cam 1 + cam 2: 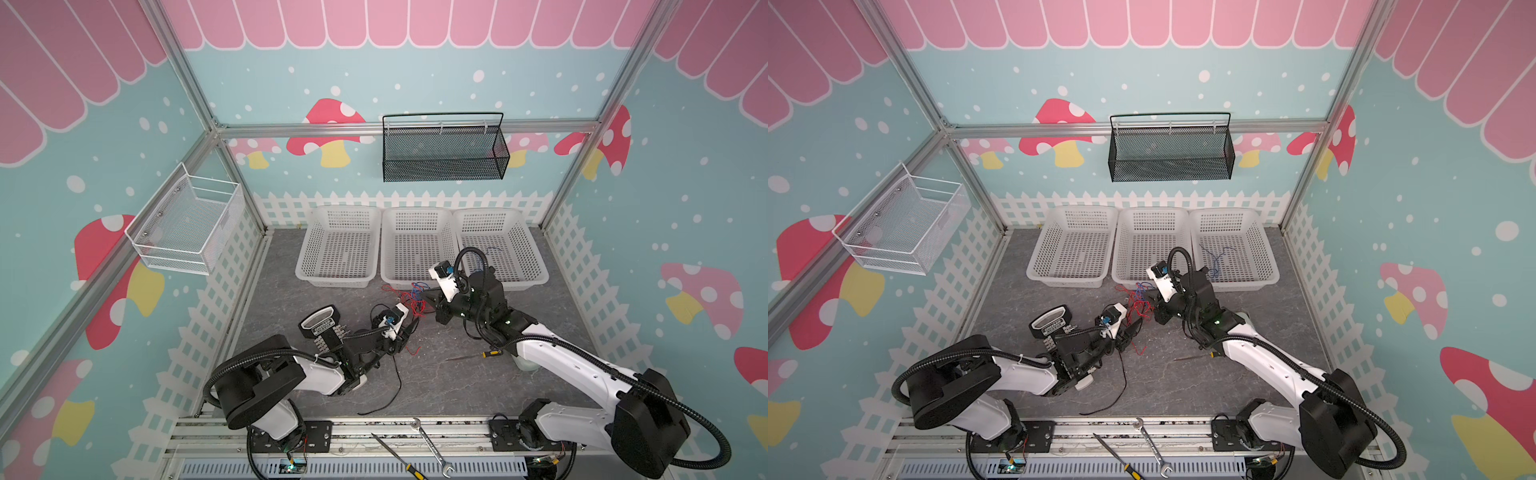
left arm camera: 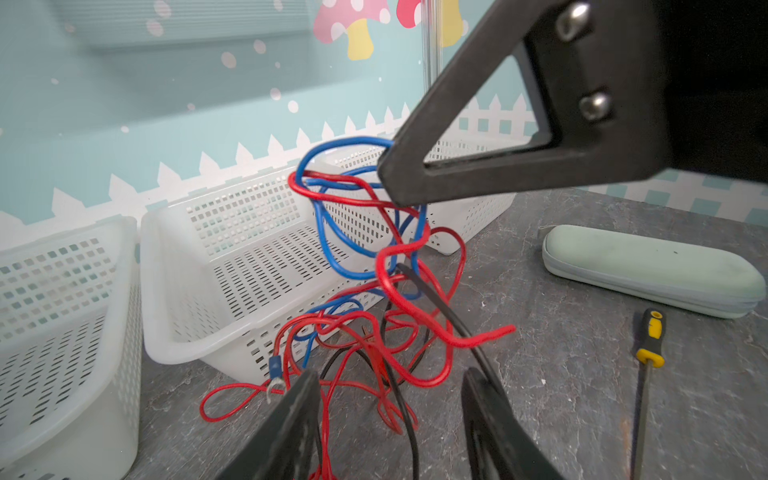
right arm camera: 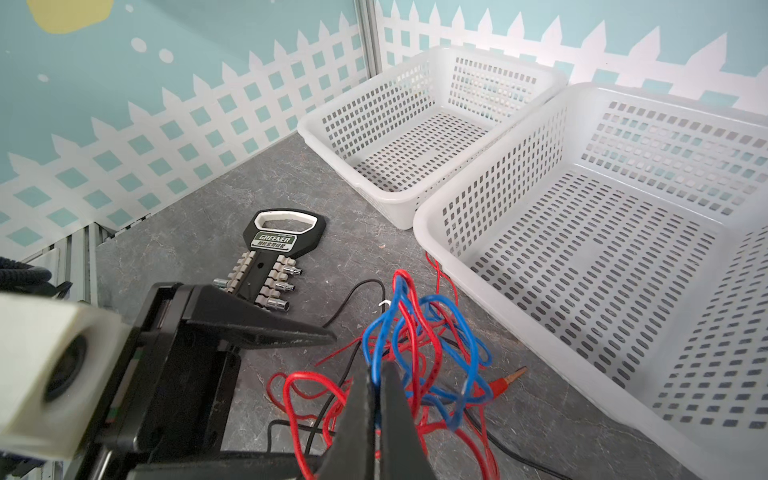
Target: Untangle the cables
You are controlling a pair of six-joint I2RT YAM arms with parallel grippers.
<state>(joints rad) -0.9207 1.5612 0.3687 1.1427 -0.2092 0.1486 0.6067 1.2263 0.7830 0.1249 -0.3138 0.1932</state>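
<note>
The cables [image 1: 409, 297] [image 1: 1138, 301] form a tangle of thin red, blue and black wires in front of the middle basket. My right gripper [image 3: 377, 370] [image 1: 430, 296] is shut on a blue cable [image 3: 397, 303] and holds part of the bundle off the table. In the left wrist view its finger [image 2: 457, 166] pinches the blue loops [image 2: 332, 232]. My left gripper [image 2: 390, 376] [image 1: 411, 326] stands open just before the tangle, with red and black strands lying between its fingers. A black cable [image 1: 395, 386] trails toward the front edge. Another blue cable [image 1: 1214, 262] lies in the right basket.
Three white baskets [image 1: 338, 282] [image 1: 415, 212] [image 1: 536, 266] line the back. A black socket holder [image 1: 322, 326] lies by the left arm. A screwdriver [image 1: 478, 355] and a pale green case [image 2: 652, 270] sit near the right arm. A wrench [image 1: 430, 446] rests on the front rail.
</note>
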